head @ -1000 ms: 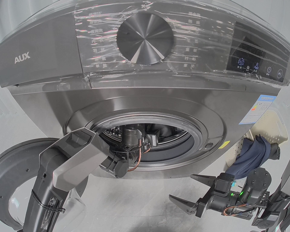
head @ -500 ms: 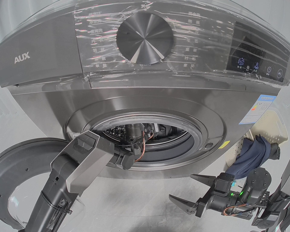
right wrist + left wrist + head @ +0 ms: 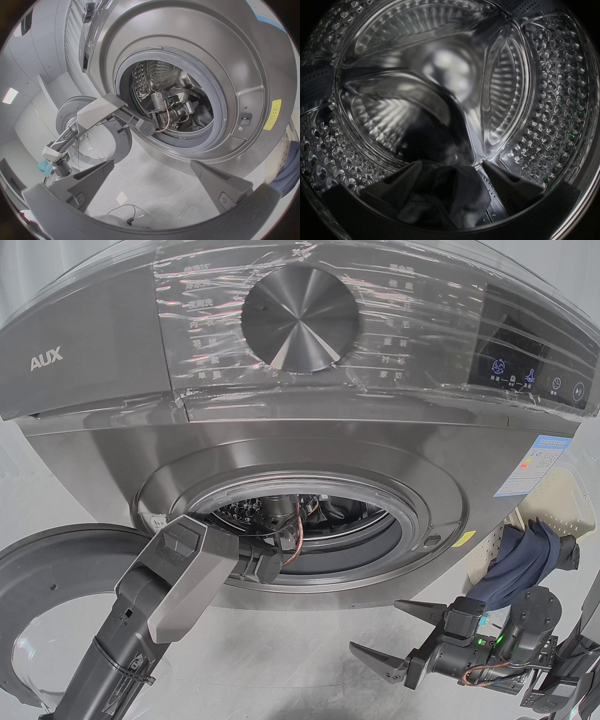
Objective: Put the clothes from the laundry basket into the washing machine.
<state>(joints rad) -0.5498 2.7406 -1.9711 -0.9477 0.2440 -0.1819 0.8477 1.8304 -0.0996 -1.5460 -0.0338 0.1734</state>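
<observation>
Fingers point(image 3: 375, 660) wide apart on right gripper point(image 3: 377, 626)

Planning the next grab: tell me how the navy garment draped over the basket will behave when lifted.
Likely floppy: the navy garment hangs in folds over the basket rim. Probably light, being thin cloth. It may trail and drag across that rim.

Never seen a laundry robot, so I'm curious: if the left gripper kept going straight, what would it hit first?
Probably the drum's back wall; the dark garment lies lower, on the drum floor. Depth is unclear.
</observation>
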